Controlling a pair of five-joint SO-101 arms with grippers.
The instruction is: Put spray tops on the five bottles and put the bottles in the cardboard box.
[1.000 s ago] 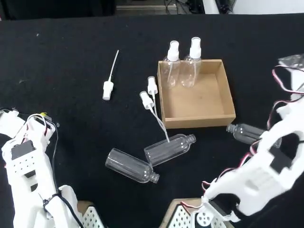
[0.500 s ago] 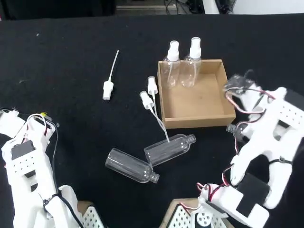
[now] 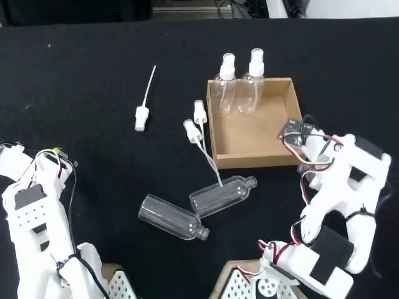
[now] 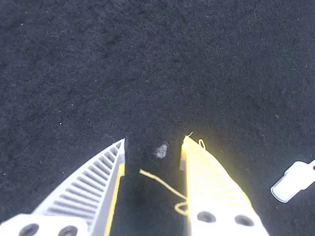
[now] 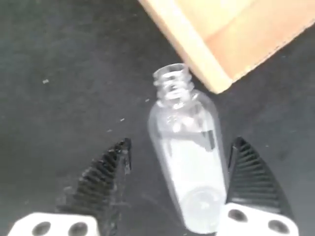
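Note:
The cardboard box (image 3: 262,161) holds two bottles with spray tops (image 3: 225,87) (image 3: 252,84) along its far wall. Two uncapped clear bottles (image 3: 223,194) (image 3: 173,217) lie in front of the box. Three loose spray tops (image 3: 142,116) (image 3: 199,112) (image 3: 192,130) lie to its left. My right arm (image 3: 340,180) hangs over the box's front right corner. My right gripper (image 5: 182,145) is open around a third uncapped bottle (image 5: 189,172) that lies next to the box corner (image 5: 206,44). At the table's front left is my left arm (image 3: 31,208); its gripper (image 4: 152,142) is open over bare cloth.
The table is covered in black cloth (image 3: 93,68). One spray top (image 4: 293,181) lies off to the side of the left gripper. A bit of yellow thread (image 4: 162,182) lies between the left fingers. Both arm bases stand at the front edge.
My right arm has swung in from the right edge and lowered over the bottle by the box's front right corner. The left arm, bottles and tops have not moved.

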